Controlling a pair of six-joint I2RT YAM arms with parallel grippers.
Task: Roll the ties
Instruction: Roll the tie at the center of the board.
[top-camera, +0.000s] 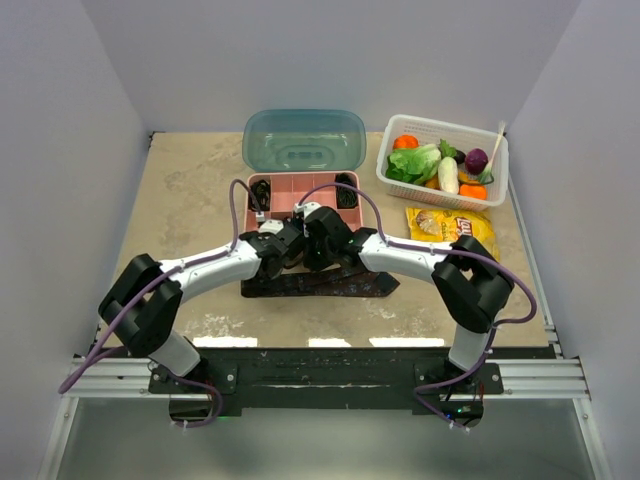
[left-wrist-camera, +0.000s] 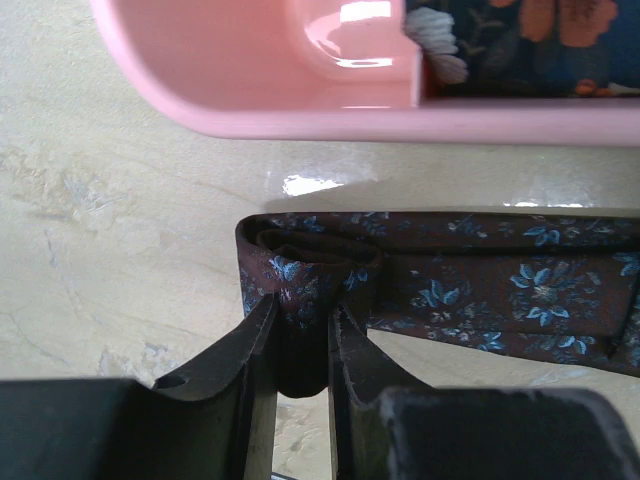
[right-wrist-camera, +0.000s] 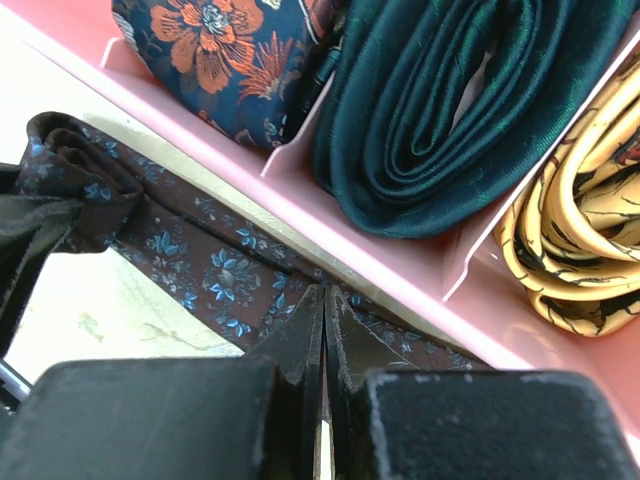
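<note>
A dark maroon tie (top-camera: 340, 283) with small blue flowers lies flat on the table in front of the pink tray (top-camera: 300, 185). Its left end is wound into a small coil (left-wrist-camera: 300, 265), and my left gripper (left-wrist-camera: 303, 310) is shut on that coil. My right gripper (right-wrist-camera: 325, 295) is shut, with its tips resting on the flat stretch of the same tie (right-wrist-camera: 200, 260), right of the coil and beside the tray wall. Both grippers (top-camera: 290, 245) (top-camera: 318, 240) meet in front of the tray. Rolled ties fill tray compartments: navy floral (right-wrist-camera: 215, 50), dark green (right-wrist-camera: 440, 120), gold (right-wrist-camera: 580, 230).
The tray's teal lid (top-camera: 305, 140) lies open behind it. A white basket (top-camera: 445, 123) of vegetables stands at the back right, with a yellow snack bag (top-camera: 450, 225) in front of it. White walls close in the table on three sides.
</note>
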